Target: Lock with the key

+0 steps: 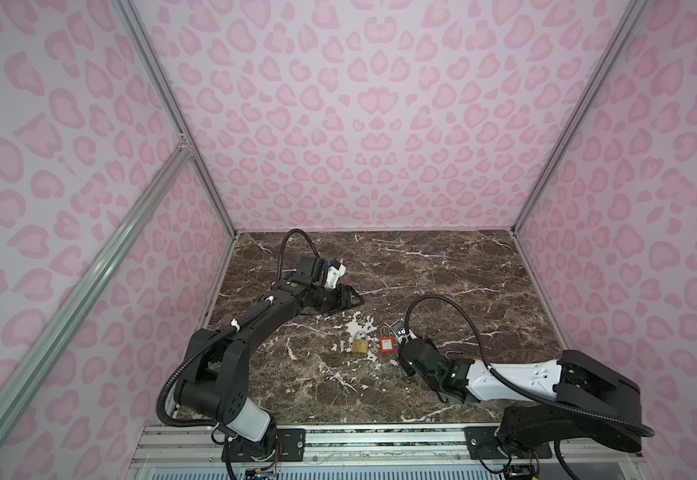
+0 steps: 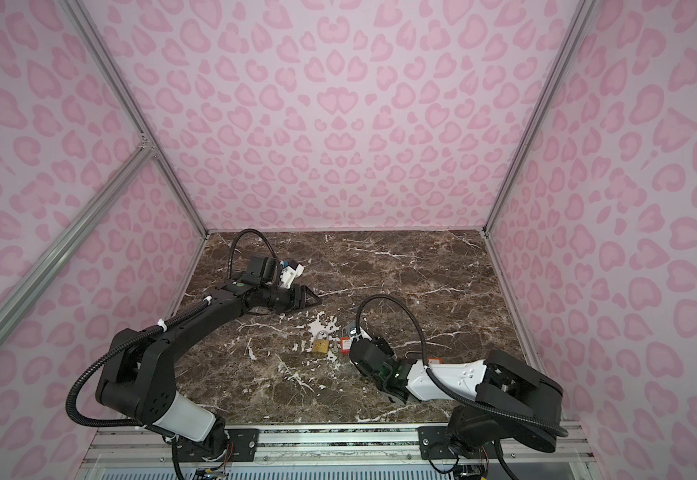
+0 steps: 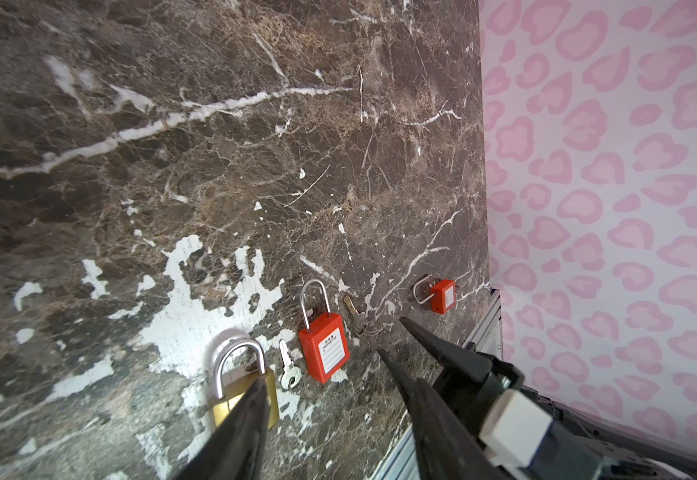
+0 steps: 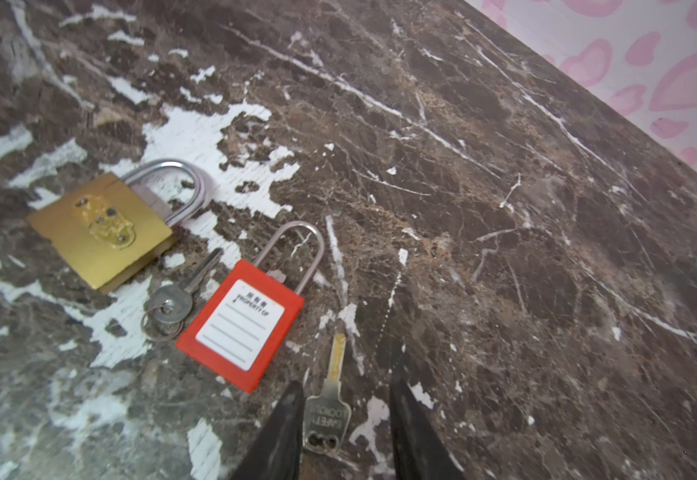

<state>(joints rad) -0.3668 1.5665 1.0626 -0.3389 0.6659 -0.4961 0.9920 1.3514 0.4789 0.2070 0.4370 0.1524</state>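
Safety key (image 4: 327, 409) lies flat on marble table (image 4: 504, 208), just beside red padlock (image 4: 240, 320), between parted fingers of right gripper (image 4: 346, 380); nothing gripped. Left gripper (image 1: 357, 300) open, empty, well apart.
Risk: thin key skids or tilts on pinch, then blade misses keyhole.
Right wrist view shows key between fingers; top views don't resolve it. Left wrist view shows second small red padlock (image 3: 442, 296), outside right wrist view.

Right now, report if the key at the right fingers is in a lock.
Out: the key lies on the table, beside the red padlock, between the parted right fingers.

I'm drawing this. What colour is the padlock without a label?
Padlock: gold; right wrist view best.
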